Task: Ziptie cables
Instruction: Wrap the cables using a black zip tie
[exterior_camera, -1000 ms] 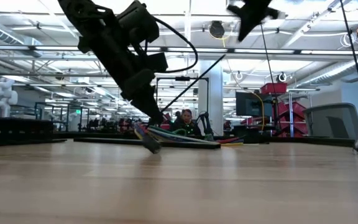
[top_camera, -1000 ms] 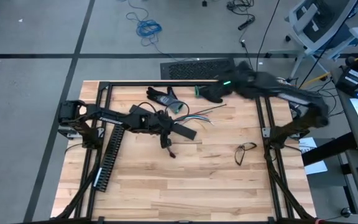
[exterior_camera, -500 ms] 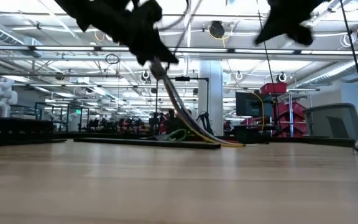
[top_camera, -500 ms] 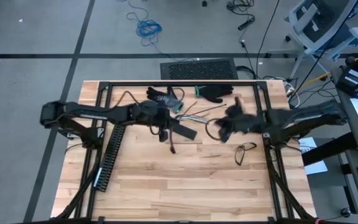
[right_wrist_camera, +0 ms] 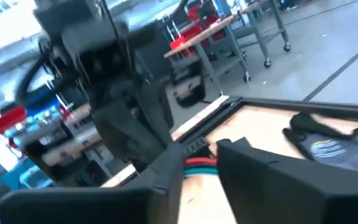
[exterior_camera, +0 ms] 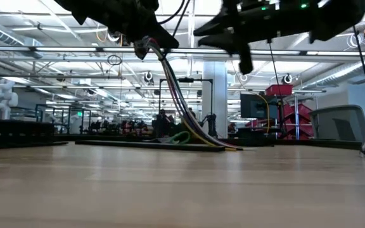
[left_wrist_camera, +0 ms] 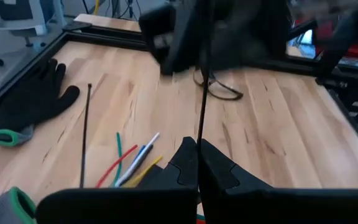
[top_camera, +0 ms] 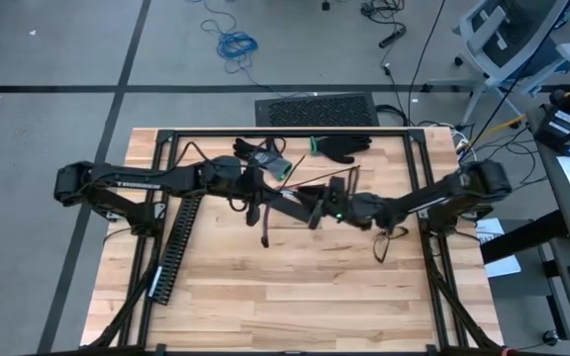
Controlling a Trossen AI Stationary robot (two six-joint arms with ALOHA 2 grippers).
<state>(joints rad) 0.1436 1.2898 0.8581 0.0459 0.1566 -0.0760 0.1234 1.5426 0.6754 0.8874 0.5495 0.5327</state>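
Above tabletop centre, toward far edge: left tool [top_camera: 261,188] clamped on cables [exterior_camera: 181,113], raised, free ends trailing onto tabletop [top_camera: 265,297] | right tool [top_camera: 317,210] alongside, fingers slightly parted, holding nothing

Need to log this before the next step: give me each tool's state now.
Left tool: closed on the cables, one end lifted off the table.
Right tool: up beside the lifted cables; slightly open.

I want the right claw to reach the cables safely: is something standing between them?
Nothing visible. The left claw holds the cables up at one end; the right claw is beside them, with only air between.
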